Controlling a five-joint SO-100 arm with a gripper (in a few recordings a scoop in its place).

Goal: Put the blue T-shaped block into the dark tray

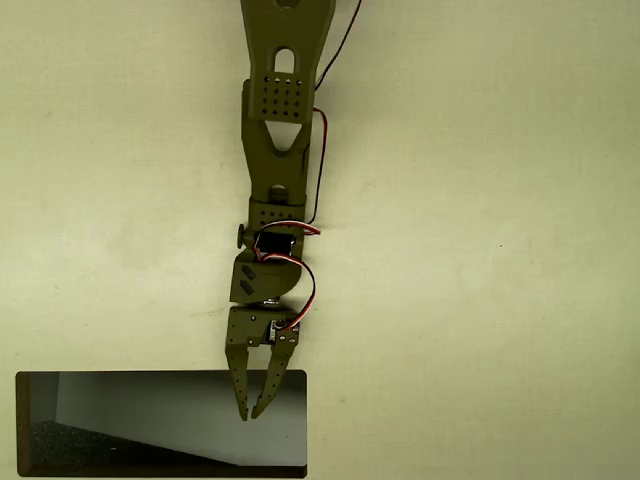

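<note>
The dark tray (22,420) lies at the bottom left of the overhead view, with a thin dark rim, a grey slanted inner wall and a black speckled floor. My olive-green arm reaches down from the top edge. My gripper (250,414) hangs over the tray's right part, fingertips pointing down the picture. The tips nearly touch, and pale table, the tray's dark rim and its grey wall show in the narrow V between the fingers. The blue T-shaped block is out of view.
The pale table surface (480,300) spreads wide on both sides of the arm. Red and black cables (318,170) run along the arm's right side. The tray's lower edge sits at the bottom border of the picture.
</note>
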